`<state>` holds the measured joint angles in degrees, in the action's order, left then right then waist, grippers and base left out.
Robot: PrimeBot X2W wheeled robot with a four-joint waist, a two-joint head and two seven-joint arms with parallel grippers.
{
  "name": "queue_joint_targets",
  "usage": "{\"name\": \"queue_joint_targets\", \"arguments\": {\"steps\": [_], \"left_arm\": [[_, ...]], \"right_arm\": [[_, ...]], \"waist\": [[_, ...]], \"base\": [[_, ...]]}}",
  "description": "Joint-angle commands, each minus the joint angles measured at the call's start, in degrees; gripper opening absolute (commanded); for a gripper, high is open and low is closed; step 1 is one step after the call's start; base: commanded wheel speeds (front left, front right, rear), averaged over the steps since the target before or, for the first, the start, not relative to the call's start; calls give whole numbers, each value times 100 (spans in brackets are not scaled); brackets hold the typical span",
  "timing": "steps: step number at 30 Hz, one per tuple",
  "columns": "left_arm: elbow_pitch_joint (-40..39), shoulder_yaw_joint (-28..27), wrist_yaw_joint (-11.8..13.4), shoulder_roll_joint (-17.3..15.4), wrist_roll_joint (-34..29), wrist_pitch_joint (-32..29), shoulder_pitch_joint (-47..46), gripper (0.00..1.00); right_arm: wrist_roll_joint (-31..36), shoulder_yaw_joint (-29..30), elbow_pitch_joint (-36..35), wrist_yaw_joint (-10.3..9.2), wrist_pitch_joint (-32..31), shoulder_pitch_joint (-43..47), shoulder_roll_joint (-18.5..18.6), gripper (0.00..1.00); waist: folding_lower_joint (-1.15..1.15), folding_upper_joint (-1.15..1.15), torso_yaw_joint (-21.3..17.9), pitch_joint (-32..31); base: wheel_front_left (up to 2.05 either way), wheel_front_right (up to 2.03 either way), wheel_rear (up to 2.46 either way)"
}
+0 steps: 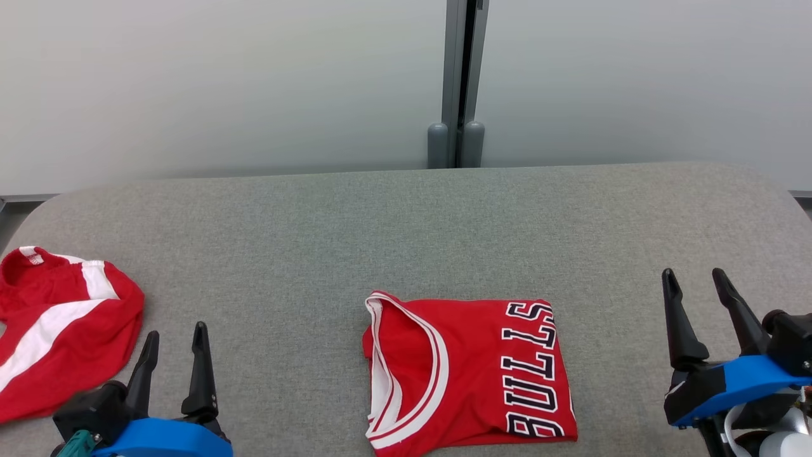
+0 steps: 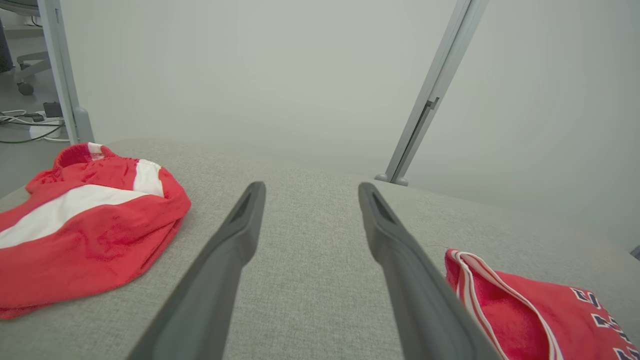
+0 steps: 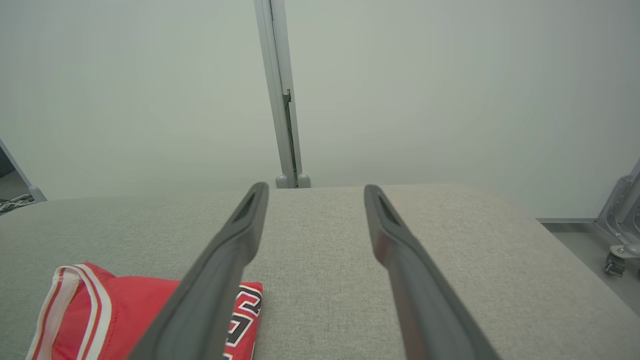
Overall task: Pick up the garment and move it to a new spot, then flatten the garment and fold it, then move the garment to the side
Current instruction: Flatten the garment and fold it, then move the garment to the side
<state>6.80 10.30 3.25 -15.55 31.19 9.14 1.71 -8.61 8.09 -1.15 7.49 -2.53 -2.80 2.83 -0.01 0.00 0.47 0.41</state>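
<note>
In the head view you see the folded red garment (image 1: pixel 469 368) lying flat on the grey desk (image 1: pixel 406 216), near the front edge and about in the middle. The letters BULLS run along its right side and the white-trimmed neck opening is at its left. The left tool (image 1: pixel 176 330) stands at the lower left and the right tool (image 1: pixel 693 273) at the lower right. Each has its two fingers apart and holds nothing, and both are well apart from the garment, with bare desk surface between. This view gives you the whole garment. The left wrist view catches its corner with the white trim, at the lower right, partly behind one finger. The right wrist view catches a part at the lower left, half covered by the finger there. The left wrist view also shows you cables (image 2: pixel 25 120) on the floor beyond the left end of the desk, and the right wrist view shows a metal frame with a small wheel (image 3: pixel 617 240) past the right end. A second red and white cloth (image 1: pixel 57 330) lies crumpled at the left edge of the desk, near the left tool. Behind the desk a grey post (image 1: pixel 457 82) stands between two pale panels.
</note>
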Motion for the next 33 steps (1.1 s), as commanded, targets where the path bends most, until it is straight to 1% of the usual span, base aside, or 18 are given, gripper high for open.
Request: {"name": "queue_joint_targets", "arguments": {"steps": [1, 8, 16, 29, 31, 33], "left_arm": [[-9, 2, 57, -52, -41, -32, 122, 100], [47, 39, 118, -78, -87, 19, 260, 100], [53, 45, 158, -15, -39, 142, 378, 100], [-136, 88, 232, -66, -36, 56, 319, 100], [-185, 101, 236, -79, -55, 34, 295, 100], [-232, 109, 254, -92, -72, 21, 263, 100]], "right_arm": [[26, 14, 94, 1, -69, 103, 10, 100], [-47, 29, 272, 1, -230, 134, 12, 100], [-58, 89, 237, 1, -287, 176, 11, 100], [-141, 50, 217, 1, -384, 176, 11, 100], [-133, 58, 212, 1, -441, 181, 11, 100], [-258, 27, 211, 1, -547, 131, 11, 100]], "waist": [[1, 0, -36, -66], [1, 0, -36, -129], [1, 0, 31, -147], [1, 0, 108, -69], [1, 0, 126, -34], [1, 0, 144, 14]], "base": [[0, 0, 0], [0, 0, 0], [0, 0, 0], [0, 0, 0], [0, 0, 0], [0, 0, 0]]}}
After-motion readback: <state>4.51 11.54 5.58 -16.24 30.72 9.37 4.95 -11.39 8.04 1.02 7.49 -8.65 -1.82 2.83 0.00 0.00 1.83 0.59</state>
